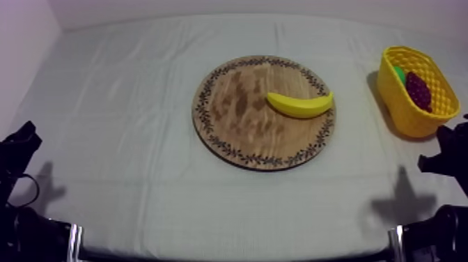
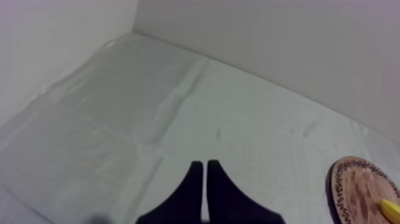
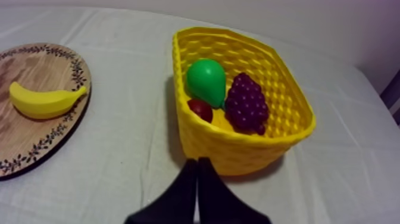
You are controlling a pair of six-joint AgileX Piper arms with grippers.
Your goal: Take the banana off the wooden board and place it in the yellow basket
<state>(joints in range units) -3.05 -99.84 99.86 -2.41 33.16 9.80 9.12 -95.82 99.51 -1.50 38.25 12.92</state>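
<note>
Left pincer (image 2: 204, 164) closed; right pincer (image 3: 197, 161) closed, raised.

Near the middle of the cloth-covered counter (image 1: 139, 104), a round wooden board (image 1: 233, 104) with a patterned rim, a banana (image 1: 299, 105) lying on its basket-side half with one end at the rim. Toward the right arm's side, well apart from the board, a yellow basket (image 1: 407, 115) holding a bunch of grapes (image 1: 418, 90) and a green fruit (image 1: 398, 73). At either edge, black left arm (image 1: 19, 146) and right arm (image 1: 449, 157), the right near the basket.
</note>
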